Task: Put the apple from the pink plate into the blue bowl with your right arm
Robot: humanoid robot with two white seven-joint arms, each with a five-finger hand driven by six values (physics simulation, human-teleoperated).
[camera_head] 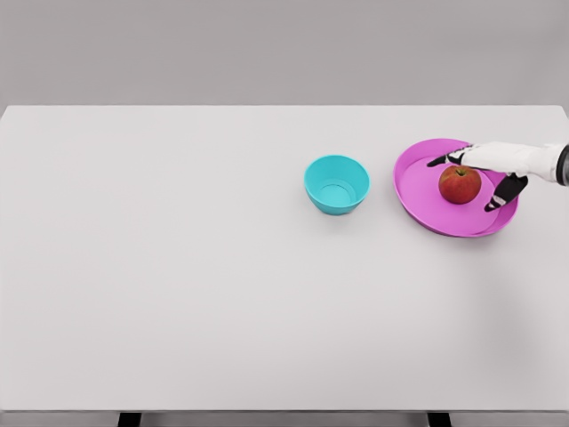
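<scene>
Head view shows a wide white surface (222, 311) with three things on its right half. At about three o'clock from the middle lies a shallow round pink plate (418, 200), and on it sits the red apple (460, 185), a little toward the plate's right side. Just left of the plate, at its nine o'clock and apart from it, stands the small blue-green bowl (336, 183), which looks empty and is where the apple must go.

Entering from the right edge, the white right hand (484, 173) reaches over the plate at the apple's two o'clock. Its dark-tipped fingers (437, 161) are spread wide, one set behind the apple and the thumb in front of it, so the fruit lies between them ready for a side grasp. Whether any finger touches the apple already is hard to judge from this angle; it seems not yet gripped.

No left arm appears.

I judge closing and lifting to be next.
</scene>
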